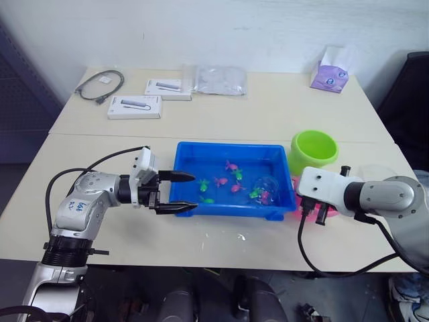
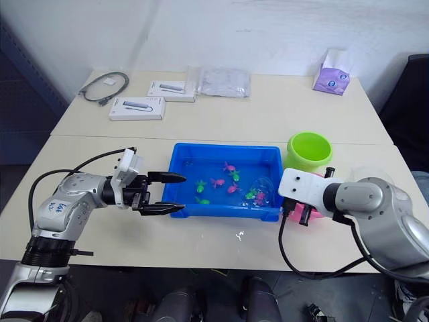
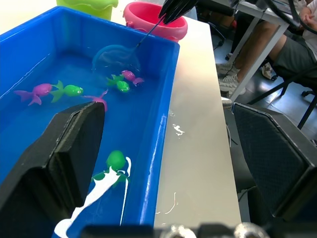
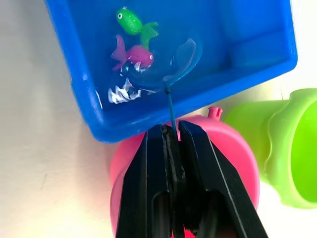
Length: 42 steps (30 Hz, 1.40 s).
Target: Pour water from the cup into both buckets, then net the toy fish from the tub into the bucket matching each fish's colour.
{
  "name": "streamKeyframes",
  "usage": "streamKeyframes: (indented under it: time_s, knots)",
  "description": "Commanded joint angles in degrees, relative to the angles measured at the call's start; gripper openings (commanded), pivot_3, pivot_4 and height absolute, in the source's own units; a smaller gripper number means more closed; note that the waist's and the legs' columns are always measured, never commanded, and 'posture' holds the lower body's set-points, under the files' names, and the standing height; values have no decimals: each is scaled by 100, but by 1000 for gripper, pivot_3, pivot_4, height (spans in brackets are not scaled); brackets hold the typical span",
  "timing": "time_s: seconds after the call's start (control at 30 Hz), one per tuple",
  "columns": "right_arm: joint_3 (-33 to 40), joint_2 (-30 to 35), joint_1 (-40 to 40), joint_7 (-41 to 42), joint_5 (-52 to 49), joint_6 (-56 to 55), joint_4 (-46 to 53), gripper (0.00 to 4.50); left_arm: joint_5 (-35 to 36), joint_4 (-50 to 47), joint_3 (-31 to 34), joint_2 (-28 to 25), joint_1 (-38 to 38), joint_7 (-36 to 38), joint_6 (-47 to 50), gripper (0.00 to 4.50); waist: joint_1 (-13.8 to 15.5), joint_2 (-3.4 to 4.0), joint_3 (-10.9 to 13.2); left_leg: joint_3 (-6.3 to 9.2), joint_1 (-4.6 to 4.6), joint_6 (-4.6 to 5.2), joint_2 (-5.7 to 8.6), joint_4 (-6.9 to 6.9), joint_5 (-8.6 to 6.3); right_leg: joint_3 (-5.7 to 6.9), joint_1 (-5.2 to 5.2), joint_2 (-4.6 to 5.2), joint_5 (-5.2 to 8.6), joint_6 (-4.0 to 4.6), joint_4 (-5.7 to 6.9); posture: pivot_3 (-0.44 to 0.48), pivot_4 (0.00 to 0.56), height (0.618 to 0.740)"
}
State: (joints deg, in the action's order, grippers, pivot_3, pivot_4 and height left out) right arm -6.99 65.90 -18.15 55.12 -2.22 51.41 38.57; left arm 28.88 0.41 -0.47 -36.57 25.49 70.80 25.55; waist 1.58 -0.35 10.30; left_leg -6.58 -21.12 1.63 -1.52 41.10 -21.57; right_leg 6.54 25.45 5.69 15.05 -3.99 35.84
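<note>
Biggest thing first: a pale matte table (image 1: 221,238) with the tub (image 1: 231,151) sitting near its front edge, a glossy blue plastic tray with a raised rim and shallow water inside. Just off its right end are the two round pails, the lime green bucket (image 1: 313,149) behind and the pink bucket (image 4: 233,148) in front, mostly tucked under the right arm.

The right gripper (image 4: 172,130) hangs right over the pink bucket, fingers pinched tight on the thin black stick of the net (image 4: 171,62). The stick's long axis runs from the jaws over the tub's right wall and down into the water, so the ring lies ahead of the jaws, inside the right end of the tub. The mesh is so fine it's almost see-through.

Here's the bit that matters: a pink fish (image 4: 132,54) and a green fish (image 4: 132,22) sit touching each other just beside the ring, maybe partly over its edge; can't tell if either is actually in the mesh. I'd guess the scoop needs to separate them. The other fish (image 1: 221,181) are scattered mid-tub, small shiny plastic.

The left gripper (image 1: 175,192) is splayed wide, holding nothing, parked at the tub's left wall.
</note>
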Motion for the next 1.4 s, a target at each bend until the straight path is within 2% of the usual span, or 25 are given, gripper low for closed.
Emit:
streamKeyframes:
  time_s: [0.03,0.4,0.8,1.17,1.4]
  knots:
    - [264,394,49,268,-171,188,-7,0,48,-187,20,-42,-40,40,-37,4417,1,0,0,0,0,2,2,0,-1,-1,0,1,-1,-1,0,0,150,740]
    - [-78,415,-397,401,-555,380,-245,0,50,-258,-9,-25,-93,-11,-52,4417,-15,0,0,-1,1,7,3,2,-3,-1,-1,6,-1,-2,-3,0,150,740]
    - [464,566,-638,534,-1485,1143,-439,0,15,-222,-7,-20,-85,-43,-97,4417,-12,0,0,0,0,7,4,3,-3,1,-1,14,-1,-2,-4,0,150,740]
    - [799,222,-715,251,-2331,1779,-534,0,1,-180,-5,-22,-61,-62,-127,4417,-22,0,0,0,0,7,2,2,-3,4,-1,36,-1,-2,-3,0,150,740]
    - [569,142,-666,97,-2304,1343,-612,0,20,-226,20,-58,-88,-82,-89,4417,-36,0,0,-3,1,6,1,1,-4,5,0,29,-1,-2,-3,0,150,740]
